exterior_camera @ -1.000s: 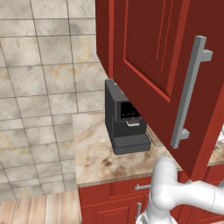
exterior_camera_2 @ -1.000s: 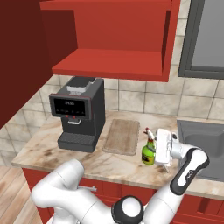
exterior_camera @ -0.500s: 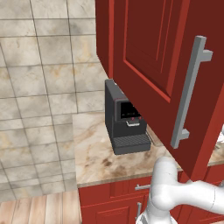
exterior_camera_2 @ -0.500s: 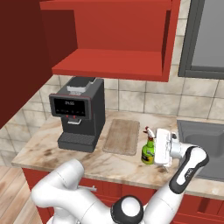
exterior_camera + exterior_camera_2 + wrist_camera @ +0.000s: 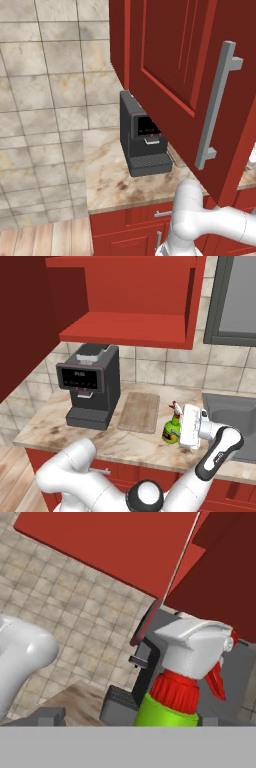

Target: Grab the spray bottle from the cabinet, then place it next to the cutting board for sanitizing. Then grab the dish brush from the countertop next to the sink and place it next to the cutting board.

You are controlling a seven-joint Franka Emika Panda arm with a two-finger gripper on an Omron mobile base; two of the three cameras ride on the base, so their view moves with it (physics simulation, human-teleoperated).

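Note:
The spray bottle (image 5: 170, 433), green with a red collar and a white trigger head, stands upright on the countertop (image 5: 55, 426) just right of the wooden cutting board (image 5: 140, 412). My gripper (image 5: 179, 429) reaches in from the right and straddles the bottle. In the hand view the bottle (image 5: 192, 649) rises close between my fingers, with the left fingertip (image 5: 50, 715) well clear of it, so the gripper (image 5: 131, 718) is open. The dark red cabinet (image 5: 132, 323) hangs above with its door (image 5: 175, 70) swung wide and its grey bar handle (image 5: 216, 105) facing me.
A black coffee machine (image 5: 90, 386) stands left of the cutting board, under the cabinet shelf. The grey sink basin (image 5: 235, 413) lies to the right of my hand. The open door (image 5: 25, 321) juts out over the counter's left end.

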